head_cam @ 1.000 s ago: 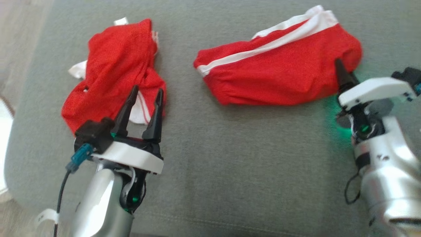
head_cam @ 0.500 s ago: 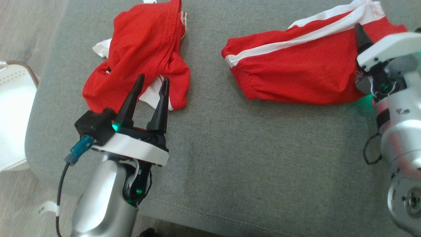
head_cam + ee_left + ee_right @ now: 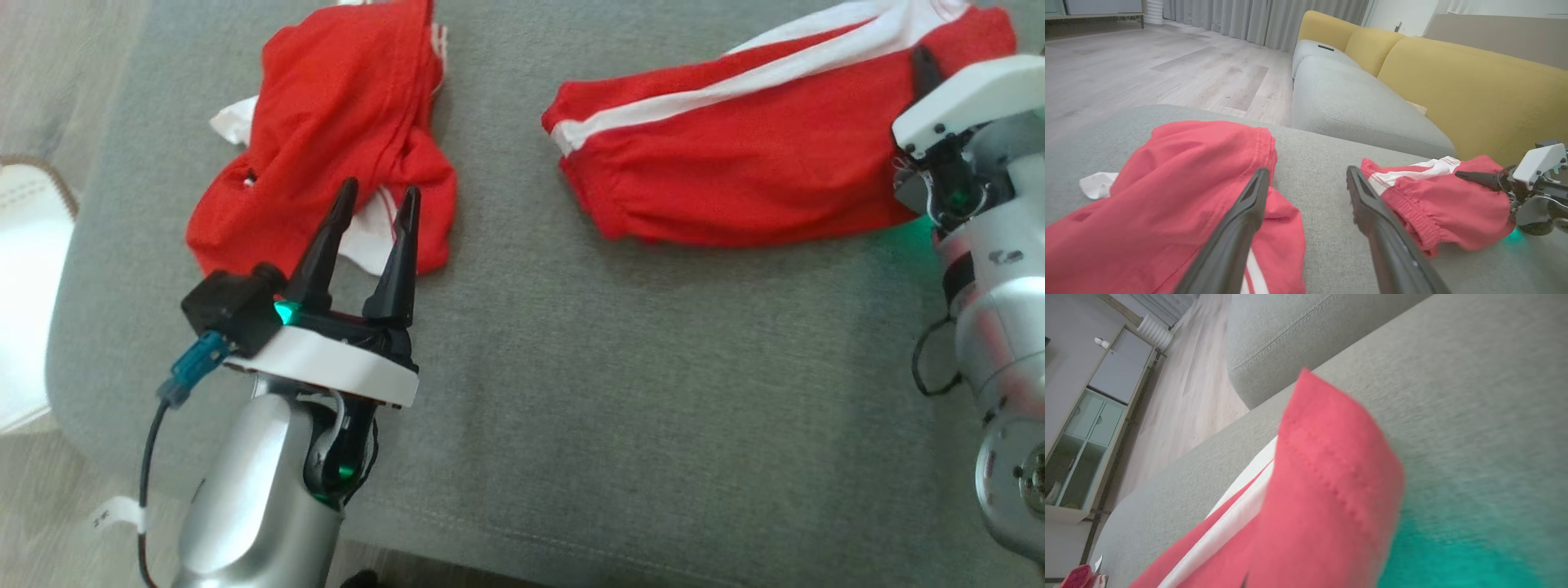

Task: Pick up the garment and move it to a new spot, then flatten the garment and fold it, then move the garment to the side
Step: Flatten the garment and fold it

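Surface: a grey upholstered seat point(image 3: 612, 392), woven cover, with a stitched seam along its near edge. 2 red garments lie on it, well apart.

Room: pale wood-look floor point(image 3: 1147, 69). Grey curtains point(image 3: 1249, 20) hang at the far side. A sofa point(image 3: 1453, 90) with yellow back cushions and grey seat pads stands just behind the seat. In the right wrist view we note a cabinet point(image 3: 1090, 428) with glass doors. A white basket point(image 3: 24, 269) sits on the floor off the seat's left edge.

Garments: the striped garment point(image 3: 735, 180), red with a white band, lies stretched across the far right of the seat. The crumpled garment point(image 3: 326, 122), red with white showing at its edges, lies bunched at the far left.

Right pincer point(image 3: 922, 67): fingers together, clamped on the striped garment at its right end, just below the white band. A fold of red hem stands close before the wrist camera. A green glow falls on the seat beside it.

Left pincer point(image 3: 381, 189): fingers apart, holding nothing, tips over the crumpled garment's near edge.

Against 1 second ago: the whole head picture has shifted, so the camera moved. Relative to the cloth, the right pincer then stood at the striped garment's near right edge; it now sits farther in, by the band. That end then looked rounded and now looks drawn out. The left pincer keeps the same stance over the crumpled garment.
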`<state>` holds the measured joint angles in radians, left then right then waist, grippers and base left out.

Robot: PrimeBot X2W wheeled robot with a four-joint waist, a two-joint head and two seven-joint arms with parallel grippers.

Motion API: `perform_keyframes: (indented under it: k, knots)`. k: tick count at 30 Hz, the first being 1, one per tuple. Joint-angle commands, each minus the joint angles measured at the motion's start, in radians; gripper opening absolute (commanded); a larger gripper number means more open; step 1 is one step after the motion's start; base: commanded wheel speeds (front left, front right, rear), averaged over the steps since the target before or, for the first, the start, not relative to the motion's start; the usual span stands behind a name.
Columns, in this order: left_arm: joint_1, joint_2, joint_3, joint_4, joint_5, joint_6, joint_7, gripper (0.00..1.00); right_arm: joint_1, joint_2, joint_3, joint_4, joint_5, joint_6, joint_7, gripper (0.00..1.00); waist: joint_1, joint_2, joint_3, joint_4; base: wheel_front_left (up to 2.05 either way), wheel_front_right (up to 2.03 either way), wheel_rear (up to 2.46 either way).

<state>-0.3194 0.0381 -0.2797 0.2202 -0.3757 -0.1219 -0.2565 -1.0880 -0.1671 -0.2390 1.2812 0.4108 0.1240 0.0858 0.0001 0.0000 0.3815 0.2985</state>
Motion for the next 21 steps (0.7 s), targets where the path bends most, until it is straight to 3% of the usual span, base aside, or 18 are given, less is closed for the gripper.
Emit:
perform_keyframes:
  k: [1,13,21]
  knots:
    - [-0.029,0.012,0.036,-0.036,-0.004,0.004,-0.005,1.00,0.013,0.010,0.010,-0.031,0.002,0.007,-0.020,0.00,-0.0001,0.0000,-0.016,-0.023,0.00,0.00,0.00]
    - [0.012,0.012,0.046,-0.030,0.020,0.003,-0.005,1.00,0.173,-0.031,-0.014,-0.157,0.065,0.007,-0.121,0.00,-0.0001,0.0000,-0.110,-0.122,0.00,0.00,0.00]
    - [0.052,0.012,0.055,-0.035,0.033,0.004,-0.005,1.00,0.284,-0.032,-0.044,-0.221,0.063,0.007,-0.147,0.00,-0.0001,0.0000,-0.144,-0.150,0.00,0.00,0.00]
